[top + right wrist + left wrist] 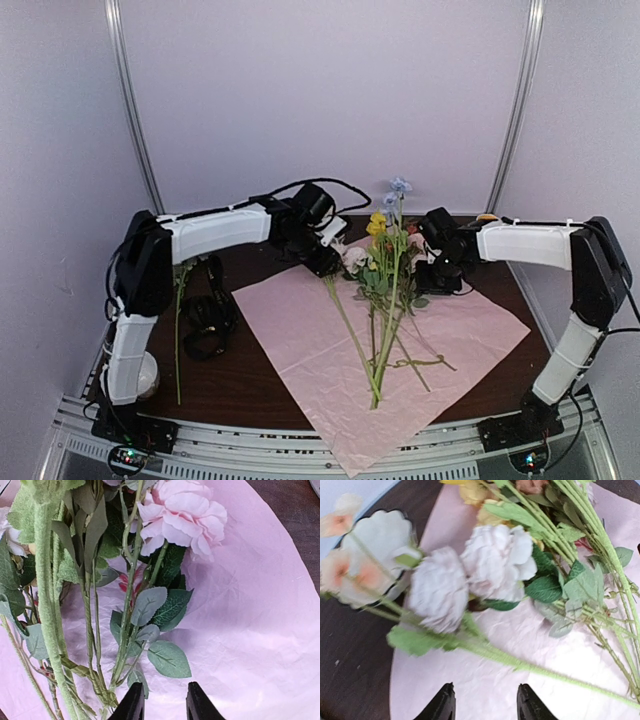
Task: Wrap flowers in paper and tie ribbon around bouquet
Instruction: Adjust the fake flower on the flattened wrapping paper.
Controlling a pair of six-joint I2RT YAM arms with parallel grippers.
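Observation:
The paper (460,330) lies flat on the dark table, pale pink side up. Across it lie the flowers (385,290), stems toward the near edge, with yellow and blue blooms at the far end. My left gripper (325,262) hovers at the sheet's far left corner beside a white bloom (497,562). It is open (485,702), with a fuzzy green stem (545,672) just beyond its tips. My right gripper (437,280) sits right of the bunch, open (165,702) over bare paper (260,630), near a leaf and below a pink bloom (182,517). The black ribbon (207,320) lies heaped left of the sheet.
One loose flower (178,330) lies along the table's left side, next to the left arm. A white round object (148,375) sits by the left arm's base. Peach-and-white blooms (365,555) reach over the dark table off the sheet's corner. Pale walls enclose the table.

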